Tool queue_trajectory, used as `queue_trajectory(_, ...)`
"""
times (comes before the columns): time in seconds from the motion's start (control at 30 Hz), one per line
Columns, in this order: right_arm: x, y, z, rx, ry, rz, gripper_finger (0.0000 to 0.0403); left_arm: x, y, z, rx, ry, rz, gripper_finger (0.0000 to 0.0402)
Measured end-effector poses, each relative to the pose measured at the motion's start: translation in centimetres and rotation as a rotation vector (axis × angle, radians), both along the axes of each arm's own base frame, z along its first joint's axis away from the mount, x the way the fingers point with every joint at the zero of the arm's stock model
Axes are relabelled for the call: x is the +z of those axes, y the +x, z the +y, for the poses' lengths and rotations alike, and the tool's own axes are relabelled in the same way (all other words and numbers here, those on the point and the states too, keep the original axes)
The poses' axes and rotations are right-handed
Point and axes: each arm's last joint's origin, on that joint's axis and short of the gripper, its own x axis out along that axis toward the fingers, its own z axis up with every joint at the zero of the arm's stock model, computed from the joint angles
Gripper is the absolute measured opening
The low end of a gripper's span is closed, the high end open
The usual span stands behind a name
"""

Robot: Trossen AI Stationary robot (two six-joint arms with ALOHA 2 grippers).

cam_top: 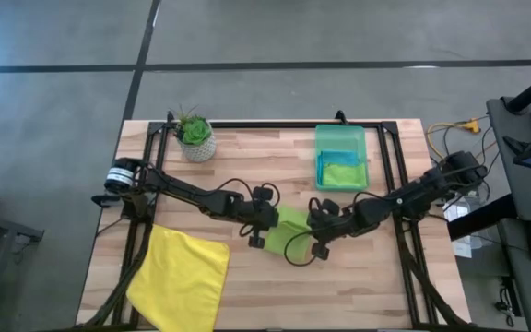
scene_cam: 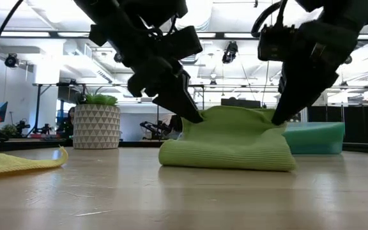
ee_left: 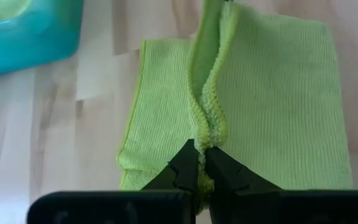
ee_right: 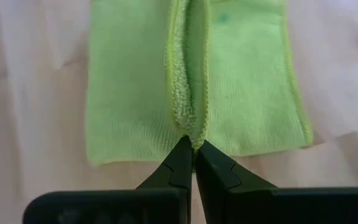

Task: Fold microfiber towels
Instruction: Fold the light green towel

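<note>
Lime towel [cam_top: 290, 232] lies mid-table, folded, its doubled edges raised between both grippers. Left gripper [ee_left: 202, 167] is clamped on those edges at one end; right gripper [ee_right: 194, 151] is clamped on the opposite end. Count: one lime towel in work, one yellow towel [cam_top: 182, 274] near the front-left corner, two towels in the bin [cam_top: 340, 138].
</note>
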Motion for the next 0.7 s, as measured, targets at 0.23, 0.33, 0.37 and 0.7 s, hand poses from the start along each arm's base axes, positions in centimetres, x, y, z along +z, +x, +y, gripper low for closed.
queue_trajectory(0.23, -0.4, 0.2, -1.8, -0.078, -0.048, 0.039, 0.0009, -1.5, 0.7, 1.4, 0.053, 0.005, 0.008, 0.0)
queue_trajectory(0.33, -0.8, 0.3, -2.7, -0.126, -0.062, 0.074, 0.0009, -2.0, 1.1, 2.3, 0.117, 0.04, -0.008, 0.0)
queue_trajectory(0.37, -1.1, 0.4, -3.1, -0.154, -0.064, 0.087, 0.0009, -2.0, 1.1, 2.6, 0.142, 0.059, -0.009, 0.0)
queue_trajectory(0.7, -1.7, 0.7, -7.1, -0.362, -0.102, 0.126, 0.006, -2.3, 0.6, 6.0, 0.314, 0.112, 0.025, 0.0058)
